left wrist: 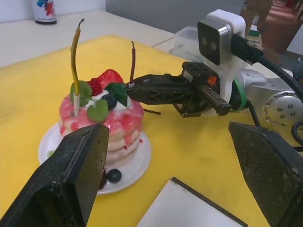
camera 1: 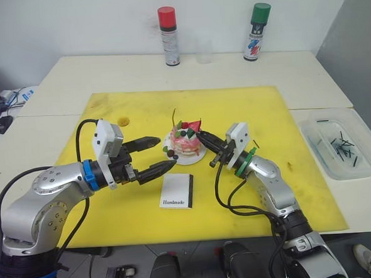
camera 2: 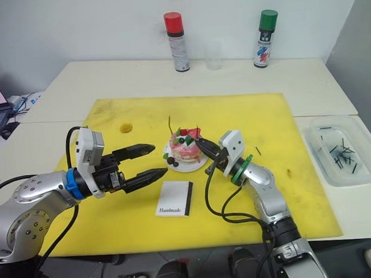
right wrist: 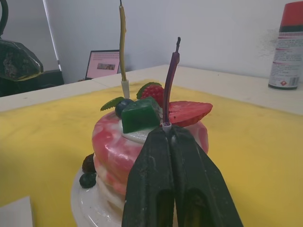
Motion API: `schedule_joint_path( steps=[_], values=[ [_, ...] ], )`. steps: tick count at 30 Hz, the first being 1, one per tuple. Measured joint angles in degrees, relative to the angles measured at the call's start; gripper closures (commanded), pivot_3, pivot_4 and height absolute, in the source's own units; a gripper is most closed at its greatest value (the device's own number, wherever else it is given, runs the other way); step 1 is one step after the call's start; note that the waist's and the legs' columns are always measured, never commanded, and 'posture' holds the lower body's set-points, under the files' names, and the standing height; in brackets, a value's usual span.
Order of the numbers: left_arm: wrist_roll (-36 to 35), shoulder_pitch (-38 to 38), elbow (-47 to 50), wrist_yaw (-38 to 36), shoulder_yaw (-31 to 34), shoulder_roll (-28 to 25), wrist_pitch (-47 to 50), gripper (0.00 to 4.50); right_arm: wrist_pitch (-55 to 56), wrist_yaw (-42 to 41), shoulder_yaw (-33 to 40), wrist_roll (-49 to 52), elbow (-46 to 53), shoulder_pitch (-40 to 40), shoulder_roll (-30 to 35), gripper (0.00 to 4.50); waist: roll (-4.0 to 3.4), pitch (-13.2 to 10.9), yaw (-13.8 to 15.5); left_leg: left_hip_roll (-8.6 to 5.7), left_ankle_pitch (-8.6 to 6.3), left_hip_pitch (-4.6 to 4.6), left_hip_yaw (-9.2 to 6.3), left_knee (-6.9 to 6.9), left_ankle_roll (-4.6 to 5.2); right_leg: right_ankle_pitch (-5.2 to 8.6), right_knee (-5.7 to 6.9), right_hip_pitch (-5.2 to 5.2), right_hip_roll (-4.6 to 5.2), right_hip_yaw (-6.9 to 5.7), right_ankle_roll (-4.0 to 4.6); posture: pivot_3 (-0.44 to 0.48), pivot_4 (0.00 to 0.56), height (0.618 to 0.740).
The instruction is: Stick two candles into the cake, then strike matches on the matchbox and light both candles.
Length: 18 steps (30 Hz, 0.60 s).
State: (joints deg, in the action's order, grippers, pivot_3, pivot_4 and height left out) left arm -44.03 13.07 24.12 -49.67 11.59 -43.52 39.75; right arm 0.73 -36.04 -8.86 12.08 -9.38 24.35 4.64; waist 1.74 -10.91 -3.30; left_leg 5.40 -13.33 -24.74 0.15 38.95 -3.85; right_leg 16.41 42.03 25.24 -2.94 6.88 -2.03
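Purple candle [right wrist: 170, 80] on the cake [left wrist: 102, 124] sits pinched in the right pincer [right wrist: 166, 134]; left pincer [camera 1: 154, 157] gapes empty.

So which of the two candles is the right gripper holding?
The purple candle, pinched at its base by the right gripper beside the strawberry slice. The yellow candle stands free on the far side of the cake.

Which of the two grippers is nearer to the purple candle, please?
The right gripper: its shut fingers pinch the purple candle at its base, on top of the cake. The left gripper hovers open, apart from the cake, on its other side.
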Motion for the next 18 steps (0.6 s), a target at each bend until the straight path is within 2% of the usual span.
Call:
schedule_joint_path(
  steps=[3,6,12,18],
  values=[
    [0.0,0.0,0.0,0.0,0.0,0.0,-0.2,0.00,-0.4,0.0,-0.4,0.1,0.2,0.1,-0.7,4.48,0.00,0.0,0.0,0.00,0.00,0.02,0.01,0.00,0.00,0.00,0.01,0.00,0.00,0.00,0.00,0.000,0.150,0.684],
    [0.2,-0.4,0.0,-0.1,0.0,0.0,-0.5,0.00,-1.5,0.3,-0.3,0.6,1.0,0.1,-1.5,3.84,0.00,0.0,0.0,0.00,0.00,0.01,0.01,0.00,0.00,0.02,0.01,0.00,0.00,0.01,0.03,0.000,0.150,0.684],
    [1.8,-0.7,-0.1,-1.1,-0.4,0.0,-1.6,0.00,-5.8,1.3,-0.1,1.0,5.0,1.4,-1.1,1.86,-0.01,0.0,0.0,0.01,0.00,-0.03,0.00,-0.02,0.00,0.07,0.01,0.04,0.00,-0.03,0.12,0.000,0.150,0.684],
    [4.0,-0.7,-0.7,-1.9,-2.4,0.0,-2.7,0.00,-12.9,2.0,1.1,4.5,13.5,5.2,0.3,1.86,-0.01,0.0,0.0,0.01,0.00,-0.03,-0.01,-0.02,0.00,0.08,0.01,0.04,0.00,-0.04,0.13,0.000,0.150,0.684]
  ],
)
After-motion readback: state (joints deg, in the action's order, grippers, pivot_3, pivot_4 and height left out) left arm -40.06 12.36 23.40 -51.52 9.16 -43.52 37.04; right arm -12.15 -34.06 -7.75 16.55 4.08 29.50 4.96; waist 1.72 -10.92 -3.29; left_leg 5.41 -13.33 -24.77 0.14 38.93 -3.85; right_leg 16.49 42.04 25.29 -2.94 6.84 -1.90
